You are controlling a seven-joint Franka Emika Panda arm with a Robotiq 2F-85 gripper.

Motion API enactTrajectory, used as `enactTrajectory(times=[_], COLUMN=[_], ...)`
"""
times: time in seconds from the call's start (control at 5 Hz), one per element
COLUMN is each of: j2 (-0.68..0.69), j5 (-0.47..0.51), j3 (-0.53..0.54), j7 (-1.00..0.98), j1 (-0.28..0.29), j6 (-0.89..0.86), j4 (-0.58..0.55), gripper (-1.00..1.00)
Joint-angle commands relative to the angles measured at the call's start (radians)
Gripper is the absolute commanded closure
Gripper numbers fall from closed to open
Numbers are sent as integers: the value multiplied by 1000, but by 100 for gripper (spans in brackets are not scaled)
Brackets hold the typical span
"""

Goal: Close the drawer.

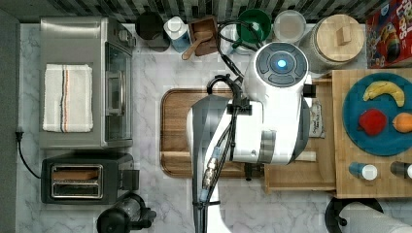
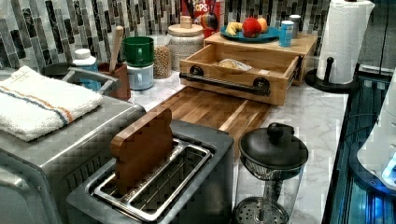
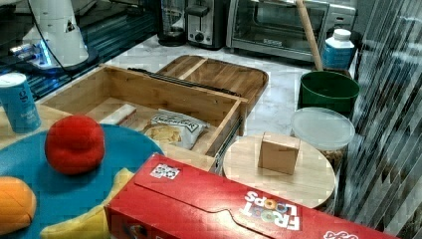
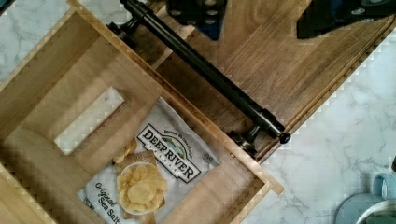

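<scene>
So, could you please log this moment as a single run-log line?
drawer: open, pulled out | inside: chip bag | handle: not gripped | end effector: above tray, beside handle | step: push pending

The chip bag (image 4: 154,172) lying in the drawer (image 4: 56,93) reads "DEEP RIVER" with "Original Sea Salt" along its side. The red cereal box (image 3: 224,209) reads "FROOT LOOPS", seen upside down in the right view. The blue can (image 3: 19,102) carries a white letter "g".
</scene>
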Motion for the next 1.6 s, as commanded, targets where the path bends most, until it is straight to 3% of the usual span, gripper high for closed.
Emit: enactTrajectory(times=[0.2,0.4,0.8,1.0,1.2,1.4,1.6], j2=[5,-13,-42,-44,-66,-101,-119], j5=[1,-13,29,48,64,76,34], j3=[-16,1,10,55,82,114,84], j7=[-3,-10,-60,-114,-136,-142,-192], j1=[9,5,64,64,87,93,150], j6=[1,36,53,24,34,99,227], j4=[0,-42,-115,-129,-169,-246,-358], gripper=[100,-100,-100,-100,100,100,100])
